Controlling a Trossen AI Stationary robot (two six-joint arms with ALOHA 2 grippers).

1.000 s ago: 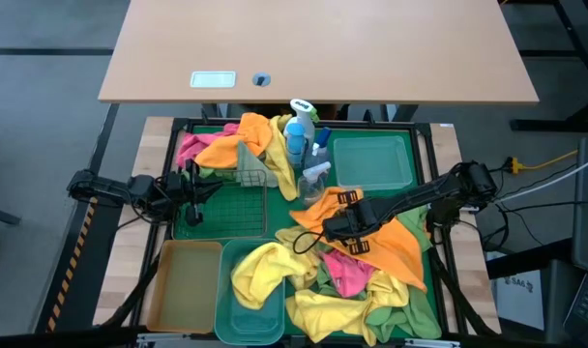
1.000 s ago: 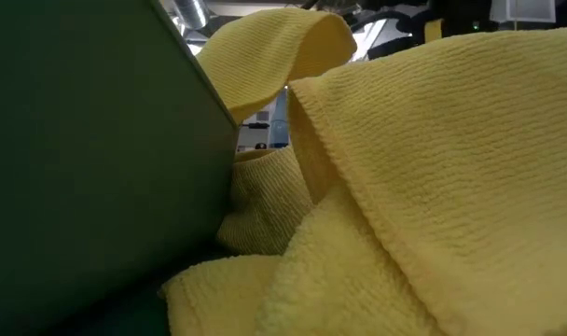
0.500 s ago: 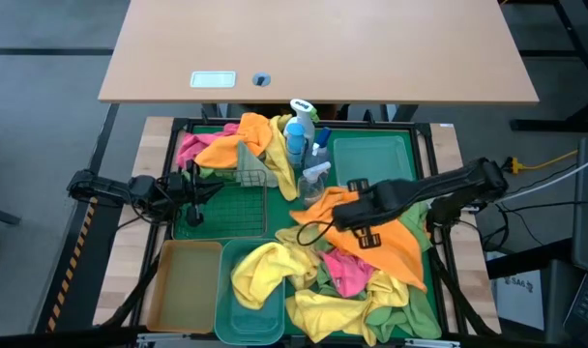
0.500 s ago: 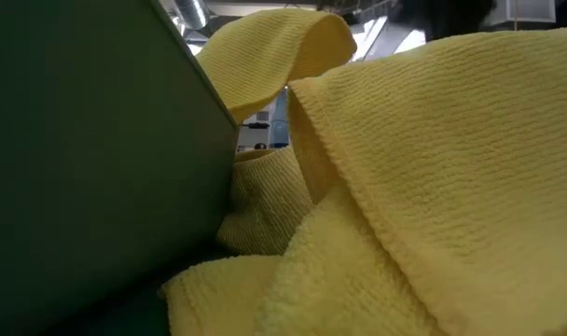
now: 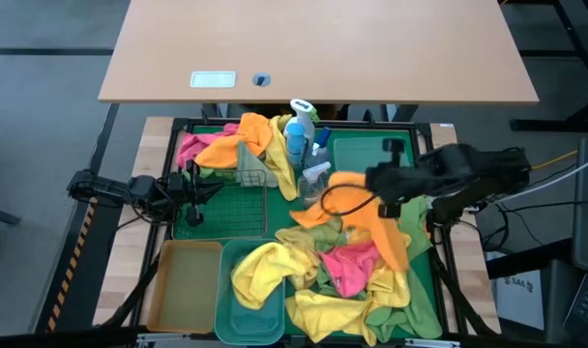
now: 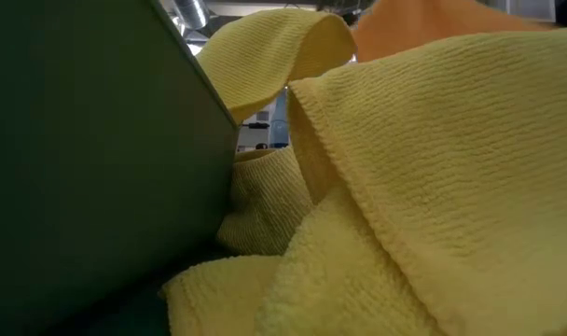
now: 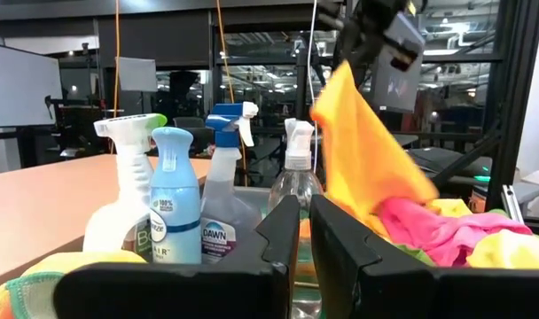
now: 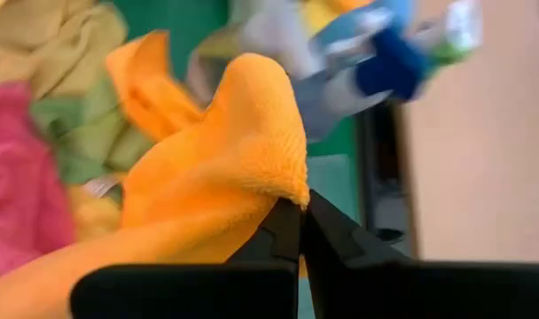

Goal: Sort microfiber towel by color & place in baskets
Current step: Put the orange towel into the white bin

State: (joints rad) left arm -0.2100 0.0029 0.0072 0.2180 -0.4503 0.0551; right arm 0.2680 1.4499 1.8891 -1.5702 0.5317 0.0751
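Note:
My right gripper (image 5: pixel 369 189) hangs above the green tray's right half, shut on an orange towel (image 5: pixel 376 217), which also shows in the left wrist view (image 7: pixel 363 151). Below it lies a pile of yellow, pink and green towels (image 5: pixel 347 280). A yellow towel (image 5: pixel 255 275) lies in the teal basket (image 5: pixel 226 324). The amber-tan basket (image 5: pixel 183 285) stands to its left, the clear basket (image 5: pixel 371 159) at the far right. My left gripper (image 7: pixel 305 239) waits shut over the wire-mesh basket (image 5: pixel 231 203), touching nothing. My right gripper pinches a bunched fold of the orange towel (image 8: pixel 274 182) between its two fingertips. The fingers slant down from the table's right side. The pinched part is lifted clear, and the towel hangs below the fingers with its lower end (image 5: pixel 398 253) on the pile.
Several spray bottles (image 5: pixel 304 135) stand at the tray's far middle, next to the wire-mesh basket. Pink, orange and yellow towels (image 5: pixel 226 140) drape over the tray's far left corner. A wooden desk (image 5: pixel 318 48) lies beyond the tray. In the low view a yellow towel (image 6: pixel 433 187) fills most of the picture.
My right gripper has risen from the pile and drawn back toward the table's right edge, tipping more steeply downward. The orange towel has come up with it: its pinched part is lifted, its lower end trails on the pile, and a pink towel beneath shows.

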